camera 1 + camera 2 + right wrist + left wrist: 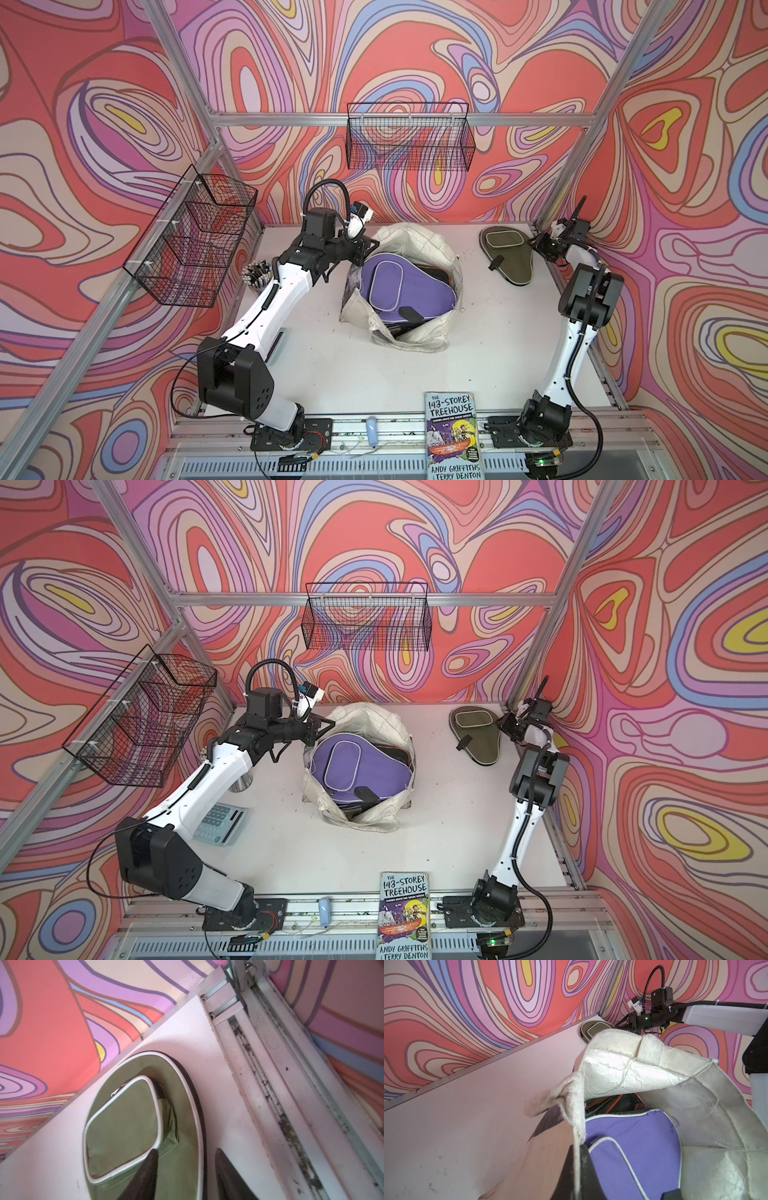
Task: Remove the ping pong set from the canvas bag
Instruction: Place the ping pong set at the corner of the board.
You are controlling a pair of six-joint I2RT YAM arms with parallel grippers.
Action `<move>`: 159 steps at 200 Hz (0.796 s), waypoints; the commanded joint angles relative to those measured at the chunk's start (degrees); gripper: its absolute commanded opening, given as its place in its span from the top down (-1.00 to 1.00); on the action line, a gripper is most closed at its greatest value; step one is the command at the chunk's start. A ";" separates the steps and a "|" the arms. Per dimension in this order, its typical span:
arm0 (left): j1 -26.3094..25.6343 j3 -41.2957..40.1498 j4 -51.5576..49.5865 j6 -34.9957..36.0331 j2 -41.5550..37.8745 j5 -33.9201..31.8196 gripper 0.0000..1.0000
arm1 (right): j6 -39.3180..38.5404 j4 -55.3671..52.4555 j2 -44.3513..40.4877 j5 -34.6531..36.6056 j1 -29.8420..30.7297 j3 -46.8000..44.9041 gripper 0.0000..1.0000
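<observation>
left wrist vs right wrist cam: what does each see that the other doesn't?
Left wrist only: the canvas bag, its rim pinched in the shut left gripper, with the purple case inside. Right wrist only: the grimy side rail, and the right gripper with jaws open over the edge of the olive case. Both: that olive case lying on the white table, plus the patterned wall.

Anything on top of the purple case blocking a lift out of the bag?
Nothing visible covers the purple case; it lies topmost in the canvas bag, whose rim the left gripper holds open.
</observation>
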 commanded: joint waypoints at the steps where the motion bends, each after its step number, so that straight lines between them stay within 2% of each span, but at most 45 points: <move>1: -1.02 1.89 -1.38 1.26 -1.46 1.15 1.00 | -1.69 2.17 -5.60 3.40 0.27 -1.62 -0.32; 27: -1.01 1.06 -1.14 1.36 -2.62 1.31 1.00 | -1.24 4.33 -10.88 4.26 0.27 -5.78 -0.69; 50: -1.04 0.14 -1.00 1.25 -3.90 1.26 1.00 | -1.20 9.87 -17.46 1.29 0.34 -14.90 -0.96; 69: -1.11 -0.74 -1.12 1.19 -5.20 1.14 1.00 | -3.46 17.21 -24.87 -2.79 1.33 -25.55 -0.96; 91: -1.14 -1.81 -0.71 0.67 -6.44 1.35 1.00 | -8.29 15.91 -31.04 -3.34 5.10 -31.30 -0.96; 120: -1.45 -3.03 0.02 -0.29 -7.77 1.04 1.00 | -12.23 11.23 -37.81 -1.40 15.60 -36.06 -0.96; 159: -1.70 -3.67 -1.43 -0.57 -9.70 -0.10 1.00 | -10.24 9.47 -50.33 1.51 27.80 -42.94 -0.96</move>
